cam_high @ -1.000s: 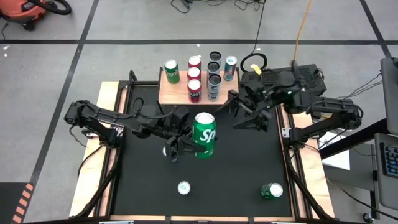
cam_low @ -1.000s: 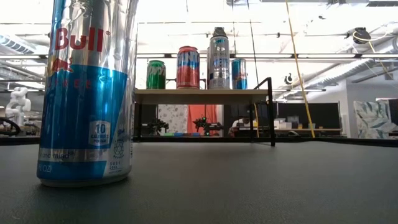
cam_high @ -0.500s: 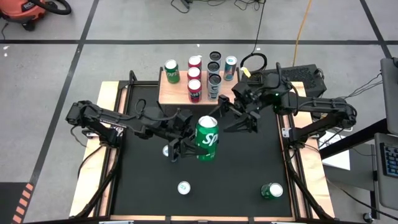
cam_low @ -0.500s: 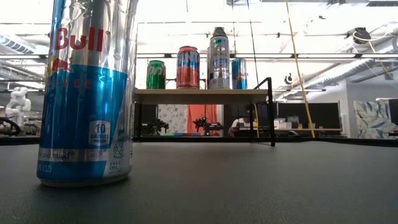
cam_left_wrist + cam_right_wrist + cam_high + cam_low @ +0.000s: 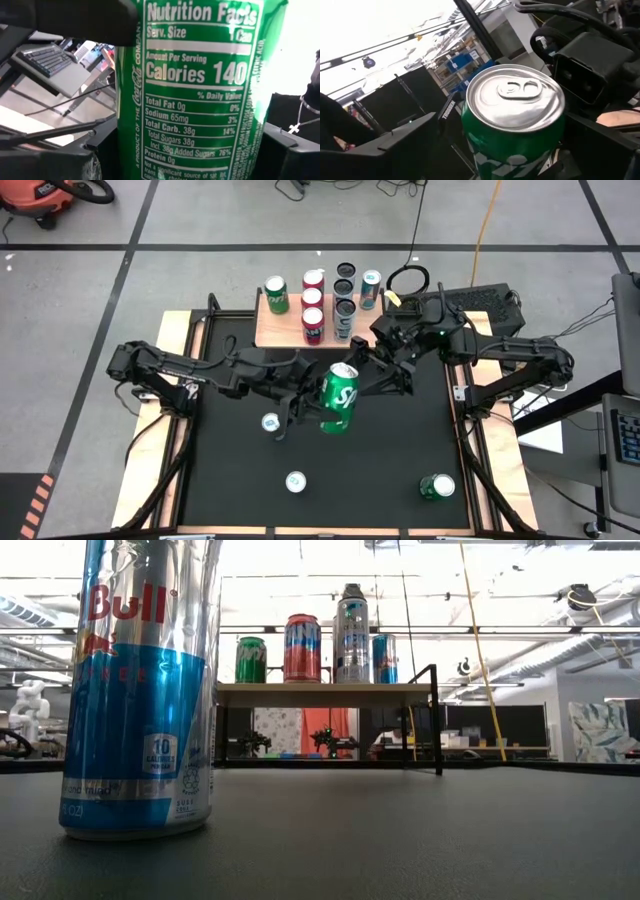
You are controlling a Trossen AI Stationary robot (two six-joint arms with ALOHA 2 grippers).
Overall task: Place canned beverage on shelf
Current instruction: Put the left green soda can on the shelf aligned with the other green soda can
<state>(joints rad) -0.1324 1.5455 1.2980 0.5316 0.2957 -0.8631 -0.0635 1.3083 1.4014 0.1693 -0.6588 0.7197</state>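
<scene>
A green canned beverage (image 5: 338, 396) hangs high over the middle of the black table (image 5: 400, 450), with my left gripper (image 5: 318, 406) shut on it. It tilts, its silver top (image 5: 516, 100) toward the far right. My right gripper (image 5: 368, 372) is open; its fingers stand on either side of the can's top end, and I cannot tell whether they touch it. The light-wood shelf (image 5: 288, 328) stands at the table's far edge and carries several cans (image 5: 300, 648) upright on its board (image 5: 320, 693). My left gripper pinches the green can's side wall (image 5: 131, 150) about mid-height between its two fingers (image 5: 60, 162), which come roughly level from the table's left and lie across the can. The can is lifted clear of the table and tilted, top toward the far right.
Three more cans stand on the table: one left of centre (image 5: 270, 421), one near the front edge (image 5: 295, 481), and a green one at the front right (image 5: 436, 486). The low view shows a tall blue and silver can (image 5: 140, 690) close by.
My left gripper has rolled and shifted a little toward the table's right, tipping the green can so its top leans to the far right. My right gripper has come from the far right toward the can and now stands about its top end.
</scene>
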